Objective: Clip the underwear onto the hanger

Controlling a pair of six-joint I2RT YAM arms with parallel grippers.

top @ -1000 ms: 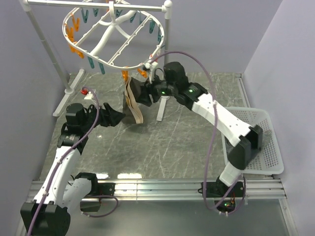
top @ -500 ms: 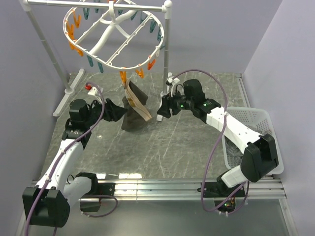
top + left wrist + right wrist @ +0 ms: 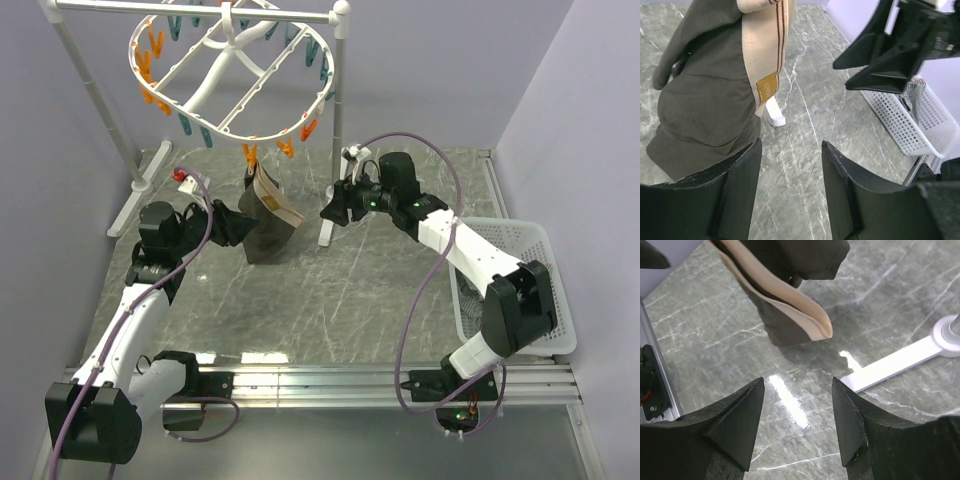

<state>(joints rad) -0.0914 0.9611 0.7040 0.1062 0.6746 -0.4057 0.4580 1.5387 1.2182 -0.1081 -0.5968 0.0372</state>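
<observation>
- The left gripper [image 3: 791, 144] has its black fingers spread, with only tabletop showing in the gap. The left finger sits just beside the lower hem of the underwear [image 3: 264, 222]; whether it touches the cloth cannot be told.
- The right gripper [image 3: 797, 382] also has its fingers apart and holds nothing. It hovers to the right of the underwear, clear of the cloth, with the foot of the white pole stand [image 3: 337, 95] just beside it.
- The underwear hangs from an orange clothespin [image 3: 250, 155] on the near rim of the hanger [image 3: 213, 88], and its bottom hangs well above the table [image 3: 330, 300].
- Bare tabletop lies in front of the underwear, towards the arm bases. A white mesh basket [image 3: 545, 262] sits at the table's right edge, well apart from the underwear.
- The underwear is soft dark olive-brown cloth, folded and drooping. Its tan waistband [image 3: 765, 45] has thin dark stripes and a small label [image 3: 767, 87].
- The hanger is a white plastic oval with cross bars and has orange and teal pins along its rim.
- The table is glossy grey-green marble with pale veins.
</observation>
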